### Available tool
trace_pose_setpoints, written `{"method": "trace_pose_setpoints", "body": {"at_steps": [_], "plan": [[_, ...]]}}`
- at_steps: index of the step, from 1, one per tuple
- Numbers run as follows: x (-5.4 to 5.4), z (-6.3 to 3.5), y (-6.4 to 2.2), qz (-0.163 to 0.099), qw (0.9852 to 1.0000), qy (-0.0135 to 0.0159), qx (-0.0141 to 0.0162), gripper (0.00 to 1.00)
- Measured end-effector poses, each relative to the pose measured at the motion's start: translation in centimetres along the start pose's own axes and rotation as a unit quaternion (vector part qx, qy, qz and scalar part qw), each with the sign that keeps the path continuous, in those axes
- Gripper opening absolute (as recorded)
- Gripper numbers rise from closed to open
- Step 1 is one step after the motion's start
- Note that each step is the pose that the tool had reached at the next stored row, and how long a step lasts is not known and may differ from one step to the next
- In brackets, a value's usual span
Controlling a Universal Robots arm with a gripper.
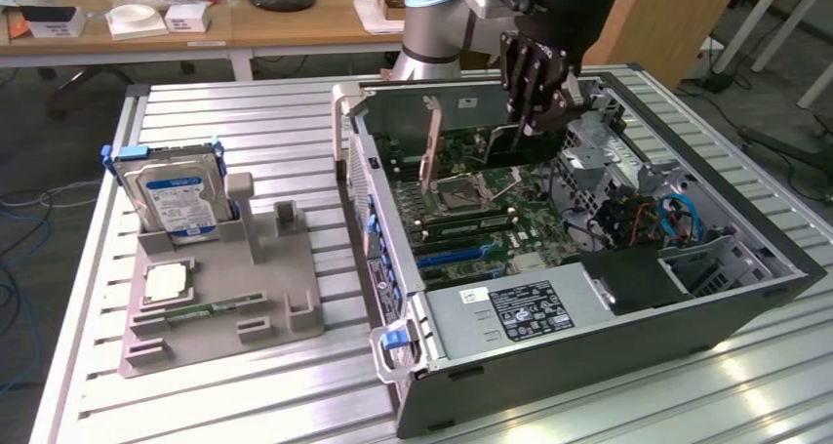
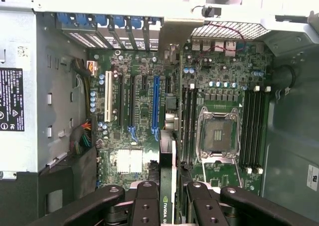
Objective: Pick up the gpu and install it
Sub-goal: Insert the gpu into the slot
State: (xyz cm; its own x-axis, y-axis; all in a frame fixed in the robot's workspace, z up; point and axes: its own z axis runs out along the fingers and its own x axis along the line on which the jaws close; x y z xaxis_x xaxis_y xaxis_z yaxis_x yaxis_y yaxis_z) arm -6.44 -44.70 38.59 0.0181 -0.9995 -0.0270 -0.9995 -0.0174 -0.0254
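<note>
The gripper (image 1: 536,122) is hanging in the upper centre of the exterior view, and its black fingers (image 2: 145,198) are pinching the gpu (image 1: 505,149) between them. The gpu is showing as a dark flat card pointing down into the open computer case (image 1: 729,307). In the wrist view the gripper (image 2: 167,190) is clamping the gpu (image 2: 167,156) edge-on. It is showing as a slim dark strip with a green label, with one finger pressing on each side. The card is hovering over the green circuit board (image 1: 482,220) and is not yet sitting in a slot. Its outer end is lying just beside the long blue slot (image 2: 155,104), between that slot and the black memory slots (image 2: 188,121). A white slot (image 2: 108,104) is running parallel, further off on the blue slot's other side. The square processor socket (image 2: 218,134) is sitting beyond the memory slots; in the exterior view the socket (image 1: 458,198) is lying just below the card.

The grey power supply box (image 1: 514,312) is filling the near end of the case. The pale robot arm (image 1: 436,15) is rising behind the case at the top of the frame. At the exterior view's left, well apart from the case, a grey holder (image 1: 280,312) is resting on the slatted metal table (image 1: 234,112). It is carrying an upright hard drive (image 1: 176,195) with a blue label and a square chip (image 1: 170,283).
</note>
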Motion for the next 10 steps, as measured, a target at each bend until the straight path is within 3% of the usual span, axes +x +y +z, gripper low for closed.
{"method": "trace_pose_setpoints", "body": {"at_steps": [10], "plan": [[0.0, 0.16, -0.3, 0.008, 1.0, 0.0002, 0.0013, 0.26]]}}
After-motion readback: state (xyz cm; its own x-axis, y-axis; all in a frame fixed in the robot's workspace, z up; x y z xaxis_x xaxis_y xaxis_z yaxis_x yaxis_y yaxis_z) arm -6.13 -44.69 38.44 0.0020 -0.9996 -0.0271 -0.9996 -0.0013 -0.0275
